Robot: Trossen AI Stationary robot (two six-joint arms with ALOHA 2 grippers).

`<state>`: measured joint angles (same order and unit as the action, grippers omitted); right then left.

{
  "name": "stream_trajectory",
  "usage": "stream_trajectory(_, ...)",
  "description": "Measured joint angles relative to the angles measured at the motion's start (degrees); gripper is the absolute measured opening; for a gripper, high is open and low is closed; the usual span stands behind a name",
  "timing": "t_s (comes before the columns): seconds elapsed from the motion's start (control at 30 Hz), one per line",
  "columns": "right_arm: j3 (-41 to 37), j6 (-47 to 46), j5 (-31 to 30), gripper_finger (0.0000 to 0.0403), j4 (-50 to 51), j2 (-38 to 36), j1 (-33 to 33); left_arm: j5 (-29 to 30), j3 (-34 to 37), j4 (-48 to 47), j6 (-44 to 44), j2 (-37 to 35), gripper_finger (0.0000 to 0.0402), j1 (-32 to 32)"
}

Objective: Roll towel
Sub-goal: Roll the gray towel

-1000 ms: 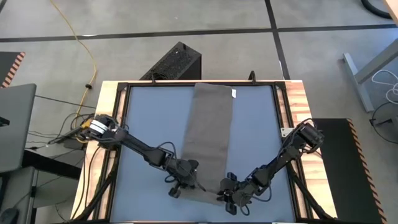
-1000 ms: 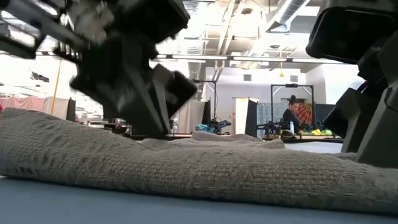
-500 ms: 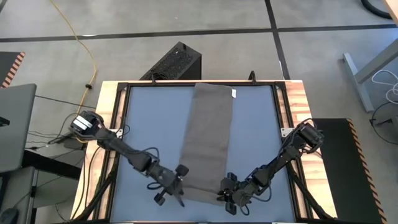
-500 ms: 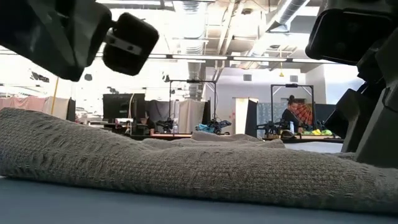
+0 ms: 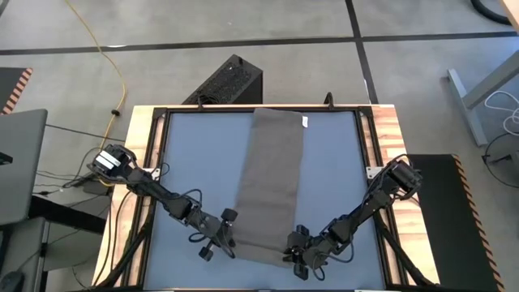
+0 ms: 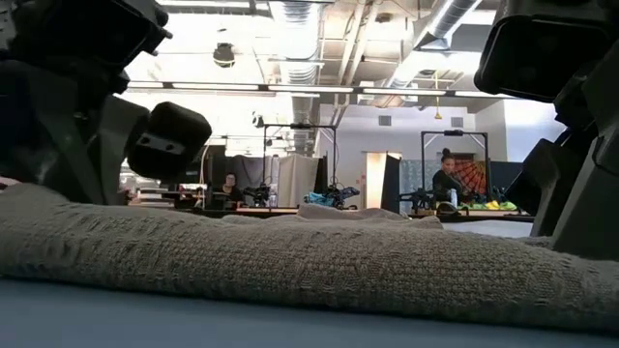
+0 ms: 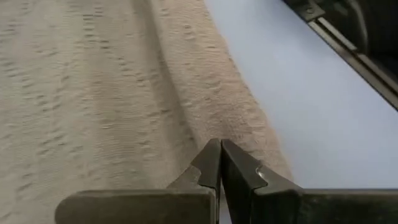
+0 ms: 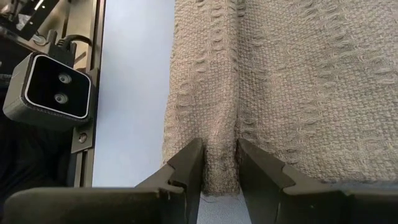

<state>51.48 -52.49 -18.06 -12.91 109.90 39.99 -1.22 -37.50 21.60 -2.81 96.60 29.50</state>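
The towel [image 5: 272, 178], a long taupe strip, lies flat on the blue table from the far edge to the near edge. A raised ridge of cloth [image 6: 290, 261] runs along its near end. My left gripper [image 7: 221, 149] is shut, with nothing between its fingers, at the towel's near left corner [image 5: 235, 243]. My right gripper [image 8: 219, 149] is part open on the towel at its near right corner [image 5: 285, 253]. My left gripper's shut fingertips [image 7: 211, 155] stand over the ridge along the towel's near end, slanting down from the table's left; whether they touch the cloth I cannot tell. My right gripper has the raised ridge of cloth [image 8: 221, 165] along the near end between its two fingers, right at the towel's right side edge. The fingers slant down from the table's right and lie along the ridge. The towel rests flat on the table.
A black frame [image 5: 158, 162] and wooden boards border the blue table. A small camera box [image 8: 50, 87] sits on the near frame close to my right gripper. Bare blue table [image 5: 195, 154] lies on both sides of the towel.
My left gripper has gone from over the towel's near end toward the table's left edge, off the cloth, and now stands at the towel's near left corner. My right gripper and the towel have kept still.
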Motion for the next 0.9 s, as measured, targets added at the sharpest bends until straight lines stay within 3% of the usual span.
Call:
stream_trajectory(0.17,0.00,-0.17,0.02,0.0127,-0.02,0.00,0.00,5.95,0.01,0.03,0.25,-0.32,0.0000,-0.04)
stream_trajectory(0.37,0.00,-1.12,0.02,0.0127,-0.02,0.02,0.00,6.39,0.01,0.85,2.34,-5.32,0.0000,-0.01)
stream_trajectory(0.57,-0.02,-1.10,0.04,0.0127,-0.01,0.02,-0.02,-2.00,-0.05,7.46,2.85,-5.13,0.0000,1.32)
stream_trajectory(0.9,-0.02,-0.62,0.04,0.0127,0.00,0.02,-0.02,-2.82,0.01,12.42,0.59,4.61,0.0000,1.63)
